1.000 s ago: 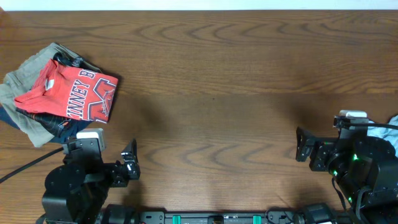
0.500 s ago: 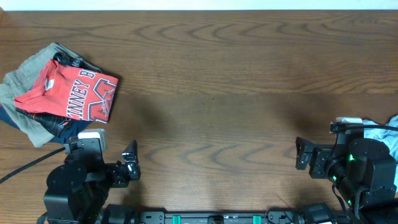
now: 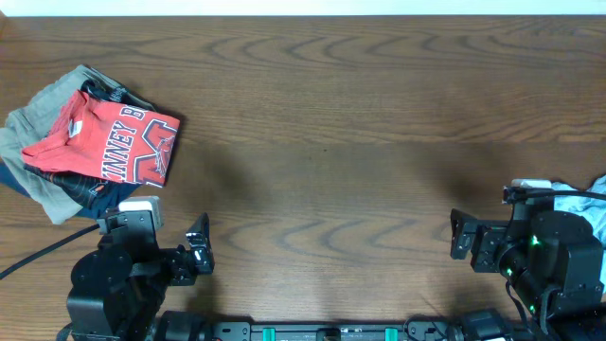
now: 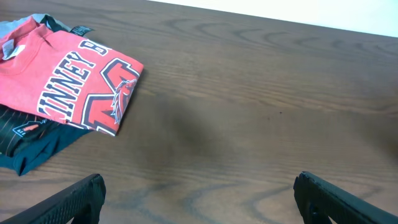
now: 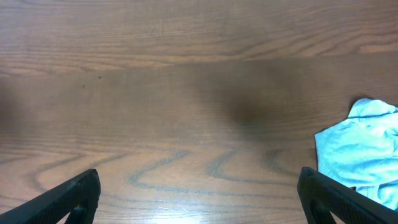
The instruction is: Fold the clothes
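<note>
The coral-red T-shirt [image 3: 114, 142] with white-and-navy lettering lies folded on top of a pile at the table's far left; it also shows in the left wrist view [image 4: 68, 81]. My left gripper [image 3: 197, 254] is open and empty near the front edge, well below and right of the shirt; its fingers [image 4: 198, 198] frame bare wood. My right gripper [image 3: 460, 237] is open and empty at the front right, its fingers [image 5: 199, 193] over bare wood.
Under the red shirt lie a black shirt with orange lines [image 4: 31, 134], a grey-green garment [image 3: 38, 109] and a dark blue one. A light blue cloth [image 5: 364, 149] lies at the right edge by the right arm [image 3: 578, 201]. The wooden table [image 3: 322, 133] spans the view.
The right arm has pulled back slightly toward the front edge; since half a second ago nothing has moved. The left arm and the clothes are still.
</note>
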Robot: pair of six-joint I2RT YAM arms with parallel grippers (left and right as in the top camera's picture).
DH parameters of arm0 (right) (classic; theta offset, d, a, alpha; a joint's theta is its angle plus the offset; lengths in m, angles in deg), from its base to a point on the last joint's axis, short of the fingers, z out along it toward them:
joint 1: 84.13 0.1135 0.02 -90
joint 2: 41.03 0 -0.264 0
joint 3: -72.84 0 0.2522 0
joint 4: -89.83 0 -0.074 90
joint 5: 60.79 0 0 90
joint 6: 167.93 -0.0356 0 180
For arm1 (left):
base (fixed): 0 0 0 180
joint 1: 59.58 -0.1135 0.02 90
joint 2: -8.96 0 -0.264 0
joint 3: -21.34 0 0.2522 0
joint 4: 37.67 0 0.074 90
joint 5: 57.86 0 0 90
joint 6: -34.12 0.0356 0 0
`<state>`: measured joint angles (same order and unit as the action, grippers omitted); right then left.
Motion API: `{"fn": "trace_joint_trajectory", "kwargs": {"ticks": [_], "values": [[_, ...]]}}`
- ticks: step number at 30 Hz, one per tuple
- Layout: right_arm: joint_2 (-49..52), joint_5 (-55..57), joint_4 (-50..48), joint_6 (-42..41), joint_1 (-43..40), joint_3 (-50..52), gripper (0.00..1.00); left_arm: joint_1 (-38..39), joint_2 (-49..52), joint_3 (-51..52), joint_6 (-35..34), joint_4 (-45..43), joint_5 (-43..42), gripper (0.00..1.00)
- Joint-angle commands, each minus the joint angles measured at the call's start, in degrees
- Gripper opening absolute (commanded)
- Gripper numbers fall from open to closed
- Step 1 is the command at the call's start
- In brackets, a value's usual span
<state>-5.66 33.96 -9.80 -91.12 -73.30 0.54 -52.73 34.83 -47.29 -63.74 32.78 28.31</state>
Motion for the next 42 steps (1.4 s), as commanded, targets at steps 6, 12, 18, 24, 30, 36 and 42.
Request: {"fn": "trace_joint_trajectory", "kwargs": {"ticks": [6, 12, 18, 24, 30, 36, 42], "values": [[-5.31, 3.80, -0.33, 0.17, -0.33, 0.24, 0.99, 0.20, -0.13, 0.39, -0.11, 0.11, 0.87, 0.98], [-15.30, 5.38, -10.45, 4.66, -0.39, 8.17, 0.99, 0.20, -0.13, 0.39, -0.11, 0.11, 0.87, 0.98], [-26.38, 5.31, -26.25, 5.99, -0.76, 24.02, 0.99, 0.20, -0.13, 0.39, -0.11, 0.11, 0.87, 0.98], [-35.01, 2.16, -42.99, 6.01, -4.44, 38.25, 0.99, 0.20, -0.13, 0.39, -0.11, 0.11, 0.87, 0.98], [-35.08, 1.01, -55.15, 8.31, -6.05, 45.94, 0.99, 0.20, -0.13, 0.39, -0.11, 0.11, 0.87, 0.98], [-35.10, 1.14, -71.63, 10.10, -6.62, 56.30, 0.99, 0.20, -0.13, 0.39, -0.11, 0.11, 0.87, 0.98], [-35.12, -1.01, -68.78, 10.78, -8.74, 58.25, 0.99, 0.20, -0.13, 0.39, -0.11, 0.11, 0.87, 0.98]]}}
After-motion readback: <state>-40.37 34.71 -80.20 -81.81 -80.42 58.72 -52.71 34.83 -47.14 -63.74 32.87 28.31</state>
